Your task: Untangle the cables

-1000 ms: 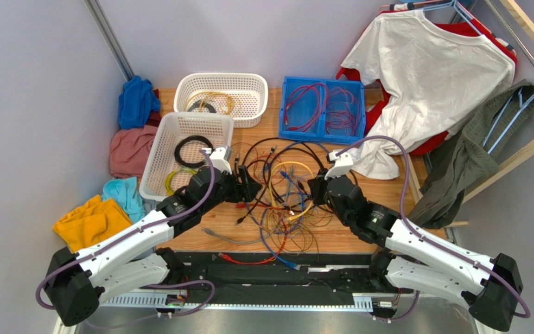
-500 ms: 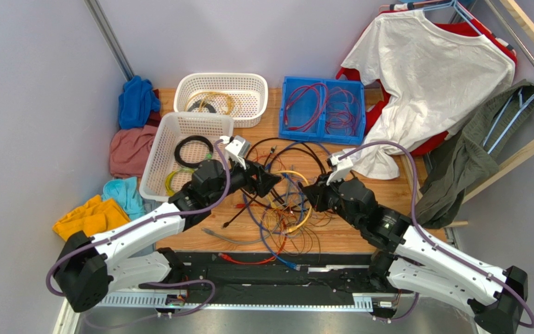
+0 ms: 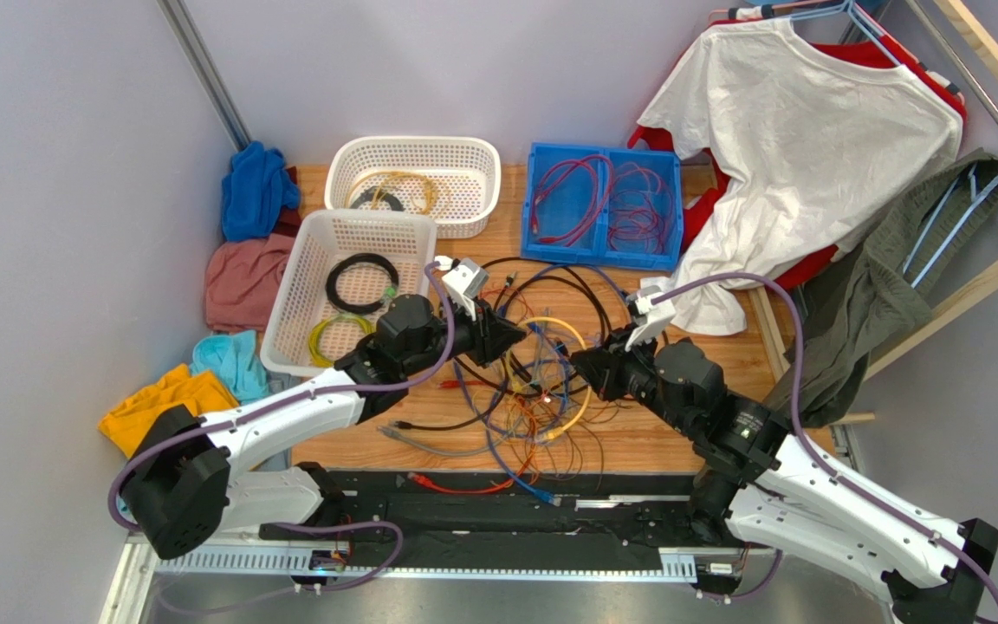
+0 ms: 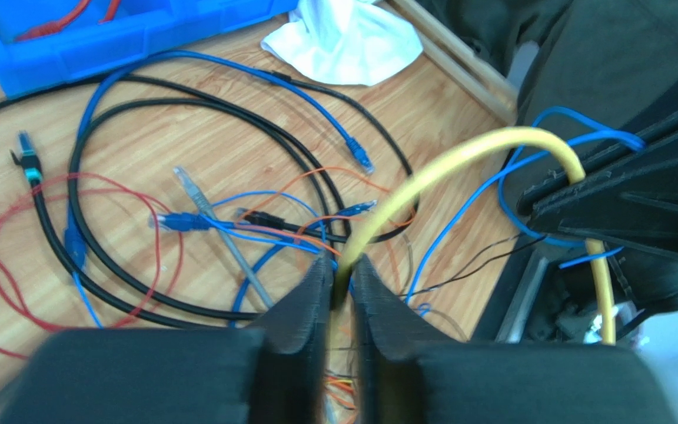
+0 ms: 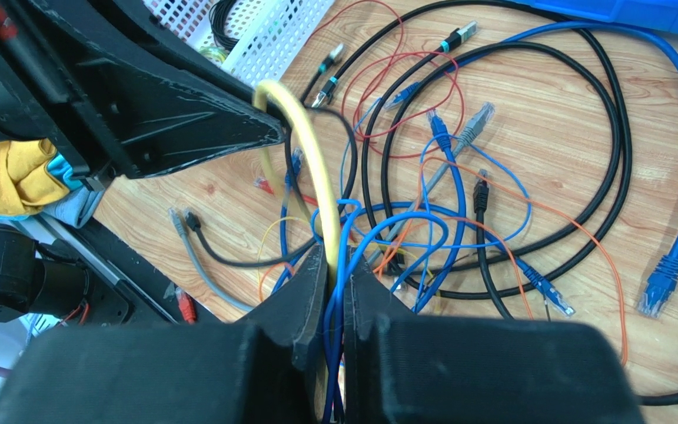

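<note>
I have my left claw (image 4: 341,276) pinched narrow on the yellow cable (image 4: 457,152), which comes up from between the fingers and arches away to the right. My right claw (image 5: 335,265) is closed as well, on that same yellow cable, with a thin blue cable (image 5: 351,237) caught beside it between the fingers. The two claws face each other over the middle of the table (image 3: 635,442), near but apart, and the yellow cable bows between them above the heap. The cables (image 3: 537,397) lie tangled on the wood under and around both claws. There are wide black loops (image 5: 617,141), blue leads with clear plugs, thin red and orange wires, and a grey lead (image 5: 194,256) toward the near left. A few ends spill over the near edge of the table onto the black rail (image 3: 621,501). At the far left stand two white baskets. The near basket (image 3: 335,232) holds a black coil (image 3: 361,280) and a yellow-green coil (image 3: 331,336). The far basket (image 3: 413,150) has some yellow wire in it. Right of them, at the far side, a blue bin (image 3: 543,154) holds red cables. A white shirt (image 3: 791,143) hangs at the far right, its hem down on the table just beside the bin.
</note>
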Robot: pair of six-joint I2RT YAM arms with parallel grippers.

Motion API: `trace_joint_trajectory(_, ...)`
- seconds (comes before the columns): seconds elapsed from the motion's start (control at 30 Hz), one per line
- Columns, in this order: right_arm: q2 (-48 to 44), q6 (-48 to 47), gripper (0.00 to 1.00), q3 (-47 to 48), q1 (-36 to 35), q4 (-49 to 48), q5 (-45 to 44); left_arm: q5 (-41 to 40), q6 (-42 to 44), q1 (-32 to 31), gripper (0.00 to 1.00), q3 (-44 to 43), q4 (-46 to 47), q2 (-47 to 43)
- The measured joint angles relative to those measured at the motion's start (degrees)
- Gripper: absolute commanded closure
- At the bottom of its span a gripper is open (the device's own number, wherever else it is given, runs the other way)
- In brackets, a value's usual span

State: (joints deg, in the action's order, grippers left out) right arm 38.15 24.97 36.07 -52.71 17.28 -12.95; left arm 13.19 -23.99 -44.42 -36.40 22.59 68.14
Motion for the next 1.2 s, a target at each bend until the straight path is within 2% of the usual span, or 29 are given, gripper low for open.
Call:
trace_joint_trajectory(0.03, 0.00, 0.00, 0.59, 0.00, 0.00, 0.02, -0.07, 0.22, 0.35, 0.00, 1.00, -0.22, -0.04, 0.42)
trace_joint_trajectory(0.1, 0.00, 0.07, 0.41, 0.00, 0.00, 0.09, -0.42, -0.17, 0.81, -0.24, 1.00, -1.20, -0.70, 0.87)
trace_joint_trajectory(0.2, -0.04, 0.20, 0.34, 0.31, 0.00, 0.98, -2.05, -2.38, 0.98, -0.15, 1.00, -4.02, -2.62, 0.96)
trace_joint_trajectory(0.33, -0.07, 0.83, 0.32, 1.77, 0.00, 5.29, -8.57, -9.33, 1.01, -0.15, 1.00, -12.63, -9.35, 1.01)
trace_joint_trajectory(0.5, -0.98, 2.60, 0.32, 2.23, 0.00, 9.92, -15.15, -22.16, 1.40, 0.66, 1.00, -27.89, -19.85, 3.58)
trace_joint_trajectory(0.73, -6.60, 4.31, 0.35, -0.44, 0.00, 9.84, -15.91, -33.99, 1.40, 7.80, 1.00, -44.28, -31.10, 12.46)
trace_joint_trajectory(0.87, -7.37, 4.33, 0.35, -2.97, 0.00, 8.94, -14.51, -35.82, 2.69, 9.90, 1.00, -44.83, -34.01, 13.75)
trace_joint_trajectory(1.2, -4.52, 3.91, 0.32, -6.47, 0.00, 0.87, -8.76, -26.43, 3.78, 7.28, 1.00, -35.60, -33.24, 9.11)
